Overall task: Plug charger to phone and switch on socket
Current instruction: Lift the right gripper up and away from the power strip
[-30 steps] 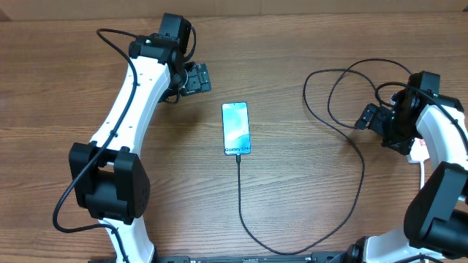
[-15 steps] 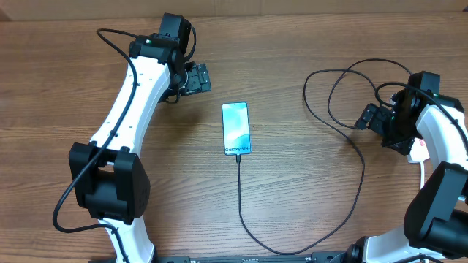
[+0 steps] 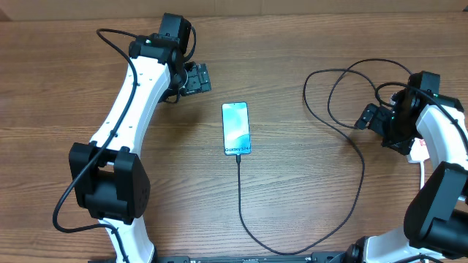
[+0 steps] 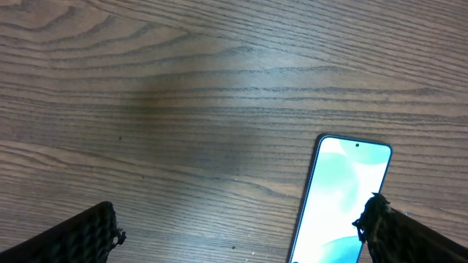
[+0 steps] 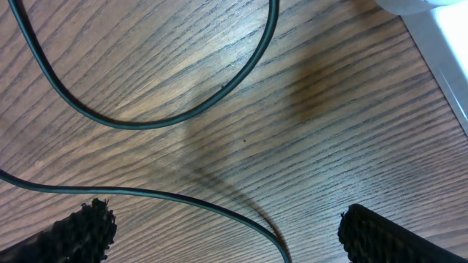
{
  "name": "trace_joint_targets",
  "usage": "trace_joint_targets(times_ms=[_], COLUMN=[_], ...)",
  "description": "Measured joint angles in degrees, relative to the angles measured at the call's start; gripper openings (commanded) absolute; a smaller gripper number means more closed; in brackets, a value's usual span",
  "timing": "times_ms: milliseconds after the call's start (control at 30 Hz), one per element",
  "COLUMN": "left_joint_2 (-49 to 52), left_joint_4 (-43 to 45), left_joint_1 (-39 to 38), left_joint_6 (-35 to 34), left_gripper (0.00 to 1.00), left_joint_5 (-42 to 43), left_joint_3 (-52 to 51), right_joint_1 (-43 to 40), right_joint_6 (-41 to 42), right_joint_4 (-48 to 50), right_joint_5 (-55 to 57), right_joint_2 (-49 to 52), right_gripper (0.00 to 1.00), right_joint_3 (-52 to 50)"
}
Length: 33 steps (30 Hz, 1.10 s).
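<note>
The phone [image 3: 235, 128] lies flat mid-table with its light blue screen up, also in the left wrist view [image 4: 338, 197]. The charger [image 3: 241, 197], a thin black cable, meets the phone's near end, then runs down and right and loops up [image 3: 344, 95]. Two of its strands cross the right wrist view [image 5: 146, 120]. My left gripper [image 3: 196, 79] hovers open, left of and beyond the phone; its fingers [image 4: 80, 237] hold nothing. My right gripper [image 3: 368, 117] is open above the cable loops, its fingertips [image 5: 84, 226] empty. Of the socket [image 3: 418, 151] only a white bit shows under my right arm, its corner [image 5: 439, 36] at the wrist view's edge.
The wooden table [image 3: 292, 58] ends at a back edge along the frame's top. My left arm [image 3: 124, 102] stretches over the left side, with its own black cord [image 3: 110, 36] arching over it. My right arm [image 3: 439, 146] covers the right edge.
</note>
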Motion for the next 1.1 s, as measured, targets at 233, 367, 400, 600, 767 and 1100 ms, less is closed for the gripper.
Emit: trace_joint_targets(times_ms=[233, 367, 400, 600, 767, 1100], left_joint_2=[0.0, 0.0, 0.0, 0.0, 0.0, 0.0], left_joint_4=[0.0, 0.0, 0.0, 0.0, 0.0, 0.0], left_joint_1=[0.0, 0.0, 0.0, 0.0, 0.0, 0.0], left_joint_6=[0.0, 0.0, 0.0, 0.0, 0.0, 0.0], left_gripper=[1.0, 1.0, 1.0, 1.0, 1.0, 1.0], left_joint_5=[0.0, 0.0, 0.0, 0.0, 0.0, 0.0], left_joint_3=[0.0, 0.0, 0.0, 0.0, 0.0, 0.0], right_joint_1=[0.0, 0.0, 0.0, 0.0, 0.0, 0.0], right_joint_6=[-0.02, -0.02, -0.02, -0.02, -0.02, 0.0], right_joint_4=[0.0, -0.02, -0.02, 0.0, 0.02, 0.46], right_joint_5=[0.02, 0.02, 0.0, 0.02, 0.0, 0.02], right_joint_2=[0.0, 0.0, 0.0, 0.0, 0.0, -4.39], right_gripper=[1.0, 1.0, 1.0, 1.0, 1.0, 1.0], right_joint_3=[0.0, 0.0, 0.0, 0.0, 0.0, -0.28])
